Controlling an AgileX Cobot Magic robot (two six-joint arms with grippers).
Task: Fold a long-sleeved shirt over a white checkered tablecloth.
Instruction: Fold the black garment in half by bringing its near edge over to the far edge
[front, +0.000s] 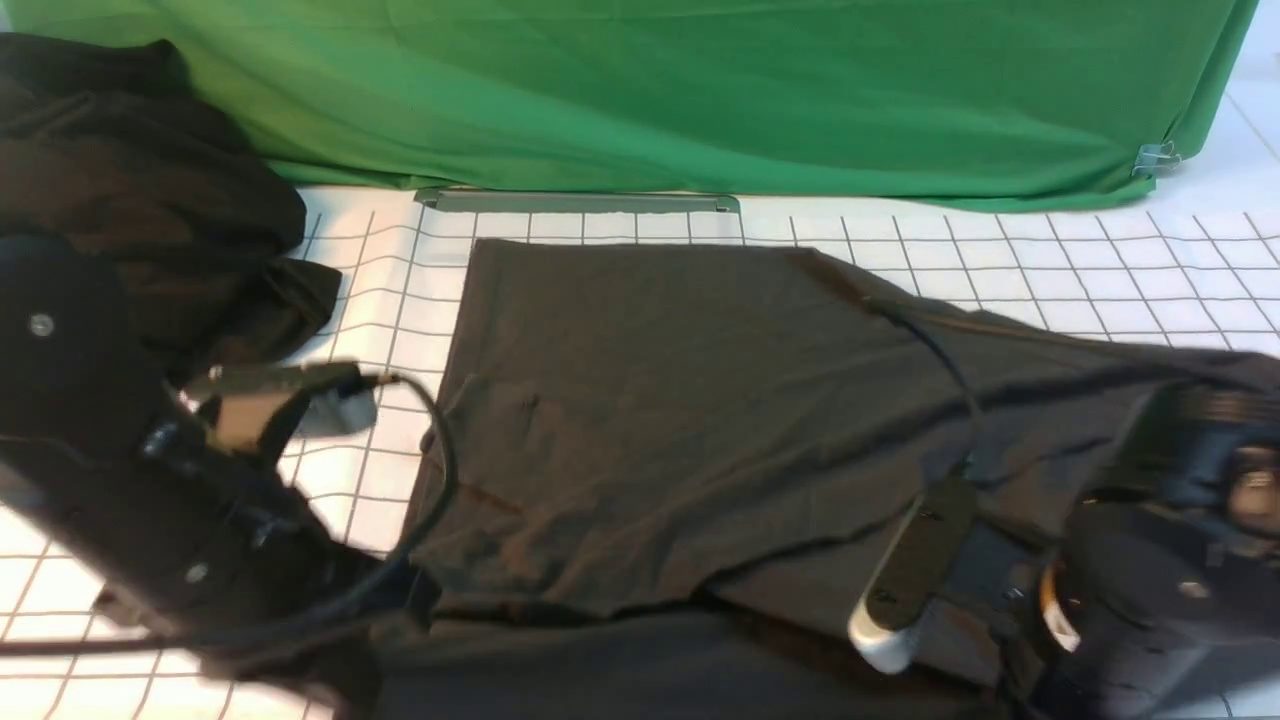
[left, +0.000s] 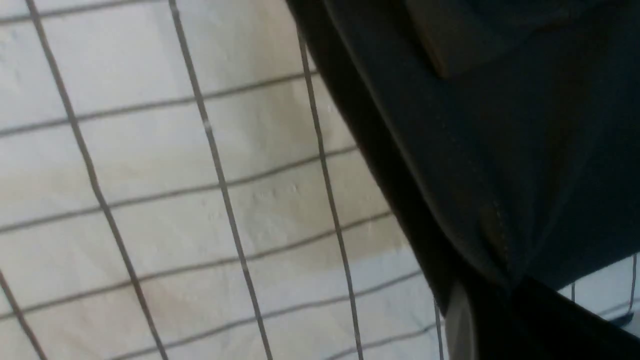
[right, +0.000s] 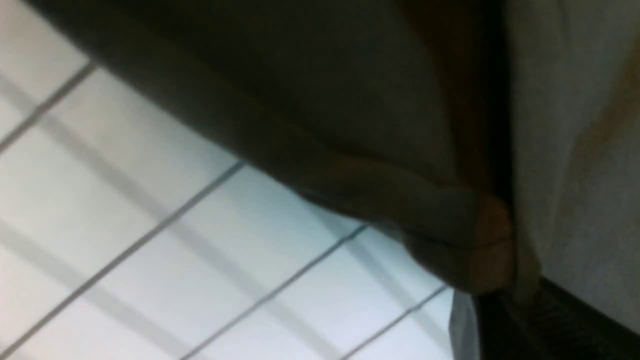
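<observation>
My left gripper (left: 487, 305) is pinched onto a bunched edge of the long-sleeved shirt (front: 680, 420), and my right gripper (right: 492, 295) is clamped on another gathered fold of it. The shirt lies spread across the middle of the white checkered tablecloth (front: 1100, 270), between my 2 arms. A black garment (front: 150, 180) sits heaped at far left, and green fabric (front: 700, 90) hangs behind.

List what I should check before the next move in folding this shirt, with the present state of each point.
1. Left claw grips shirt: ok, cloth gathers at it.
2. Right claw grips shirt: ok, cloth bunches there.
3. Shirt body flat on tablecloth: ok, light wrinkles.
4. Black garment apart from shirt: ok, squares show between.
5. Cable clear of shirt: cannot tell, it crosses over the cloth.
</observation>
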